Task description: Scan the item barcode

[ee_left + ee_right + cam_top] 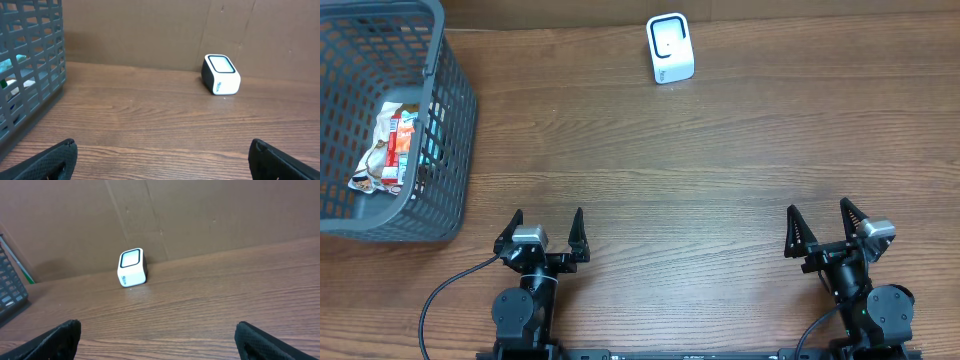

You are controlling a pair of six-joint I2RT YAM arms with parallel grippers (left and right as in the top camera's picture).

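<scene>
Overhead we see a brown wood-grain worktop (720, 150), cardboard wall (150, 30) behind; white scanner (670, 48), dark-rimmed window; left pincer (548, 218) and right pincer (818, 210) both wide.

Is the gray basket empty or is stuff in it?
Not empty. Crinkly packets lie on the bottom of the basket, seen from overhead.

basket (458, 120): upper left of the overhead view, cut off by the left and top edges.
packets (390, 150) in basket: partly behind the mesh wall; print too small to read, possibly snack wrappers.
scanner (670, 48): side lettering too small to read.
left gripper fingers (50, 161), right gripper fingers (55, 341): only the tips show, cut off by the bottom edge of each wrist view.
</scene>
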